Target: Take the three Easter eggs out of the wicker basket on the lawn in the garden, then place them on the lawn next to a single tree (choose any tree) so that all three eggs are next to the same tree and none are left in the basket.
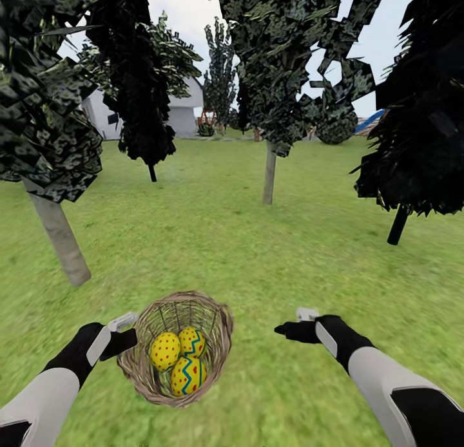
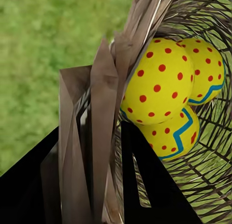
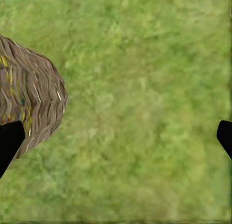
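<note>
1. The lawn [image 1: 258, 254] carries several trees; the nearest grey-trunked tree [image 1: 61, 237] stands ahead and to the left of the basket.
2. The basket [image 1: 145, 370] is tilted, and the left hand [image 1: 122, 334] pinches its rim.
3. All three eggs [image 1: 180, 360] lie inside it, so none is placed yet.
4. The right hand [image 1: 293, 328] hangs spread over grass, near the basket, holding nothing.

Three Easter eggs [image 1: 179, 357] in wicker basket [image 1: 212, 315]; left gripper [image 1: 127, 334] at basket's 9 o'clock, right gripper [image 1: 293, 328] at 3; tree [image 1: 269, 170] at 12
</note>
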